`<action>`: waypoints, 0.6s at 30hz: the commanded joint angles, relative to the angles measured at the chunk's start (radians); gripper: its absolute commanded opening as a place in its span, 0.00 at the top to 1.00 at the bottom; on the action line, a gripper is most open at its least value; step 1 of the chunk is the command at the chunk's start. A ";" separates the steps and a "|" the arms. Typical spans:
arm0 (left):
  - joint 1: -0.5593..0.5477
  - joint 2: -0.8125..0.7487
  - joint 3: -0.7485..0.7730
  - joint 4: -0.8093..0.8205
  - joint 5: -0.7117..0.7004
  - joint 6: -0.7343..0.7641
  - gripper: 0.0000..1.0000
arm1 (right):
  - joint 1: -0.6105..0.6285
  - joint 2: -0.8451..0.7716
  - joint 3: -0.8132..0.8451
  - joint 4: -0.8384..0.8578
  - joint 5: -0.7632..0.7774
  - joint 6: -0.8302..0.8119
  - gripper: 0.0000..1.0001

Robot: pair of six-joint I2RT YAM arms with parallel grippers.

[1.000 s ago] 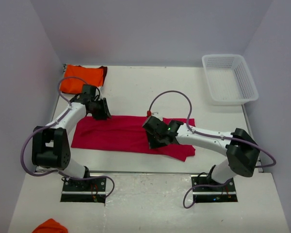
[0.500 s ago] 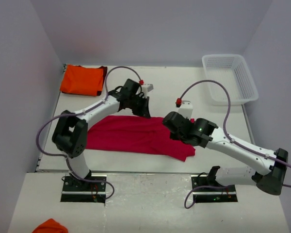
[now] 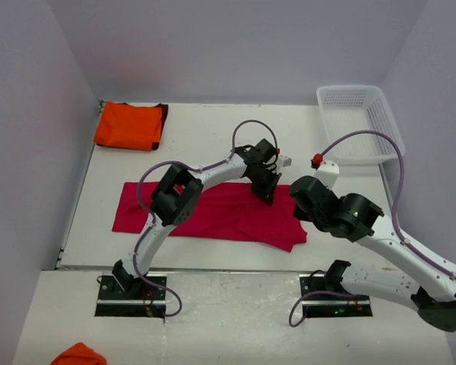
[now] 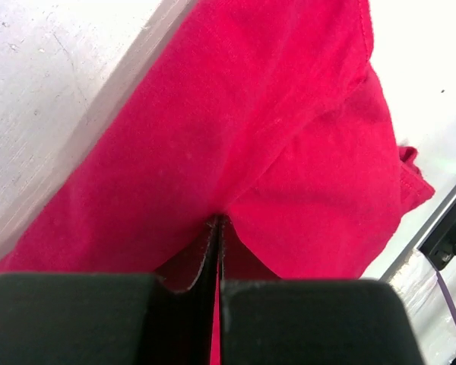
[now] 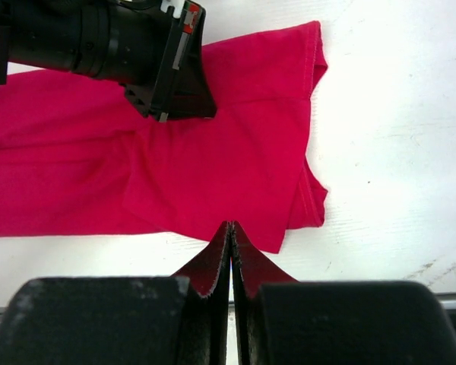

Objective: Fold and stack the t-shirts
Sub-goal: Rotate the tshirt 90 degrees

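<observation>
Pink shirt (image 3: 205,213), soft, spread flat; L gripper (image 4: 217,230) pinches its cloth, R gripper (image 5: 229,236) shut on nothing above it. Orange shirt (image 3: 128,125), plastic lattice basket (image 3: 386,125) behind.

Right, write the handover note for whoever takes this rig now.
Left gripper: shut on the crimson-pink t-shirt, at its far edge.
Right gripper: shut on nothing, above the same shirt, near its right end.
Orange t-shirt: folded, at the far left corner of the table.
Done: orange one folded.
Left: finish folding the crimson-pink one, stack both.

Left pincer (image 4: 219,228) seemingly on near t-shirt (image 3: 228,217)
</observation>
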 commanded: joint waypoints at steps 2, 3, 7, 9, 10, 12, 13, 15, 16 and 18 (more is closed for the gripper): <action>-0.009 0.077 0.071 -0.094 -0.098 0.055 1.00 | -0.008 -0.045 -0.008 -0.010 0.003 -0.005 1.00; -0.007 0.097 0.086 -0.108 -0.125 0.058 1.00 | -0.008 -0.049 -0.006 -0.004 -0.003 -0.010 1.00; 0.005 0.238 0.230 -0.164 -0.210 0.066 1.00 | -0.008 -0.050 -0.017 0.043 -0.043 -0.037 1.00; 0.030 0.315 0.340 -0.175 -0.187 0.058 1.00 | -0.008 -0.027 -0.025 0.066 -0.068 -0.048 1.00; 0.055 0.343 0.385 -0.180 -0.159 0.054 1.00 | -0.008 -0.017 -0.026 0.071 -0.078 -0.048 1.00; 0.088 0.411 0.484 -0.191 -0.119 0.041 1.00 | -0.007 0.010 -0.038 0.079 -0.103 -0.048 1.00; 0.130 0.426 0.549 -0.169 -0.060 0.034 1.00 | -0.008 0.018 -0.045 0.088 -0.111 -0.048 1.00; 0.180 0.421 0.551 -0.102 0.008 -0.015 1.00 | -0.008 0.038 -0.066 0.102 -0.126 -0.050 1.00; 0.229 0.403 0.533 -0.030 0.054 -0.034 1.00 | -0.008 0.045 -0.071 0.116 -0.130 -0.054 1.00; 0.270 0.366 0.526 0.027 0.077 -0.068 1.00 | -0.007 0.064 -0.086 0.131 -0.150 -0.056 1.00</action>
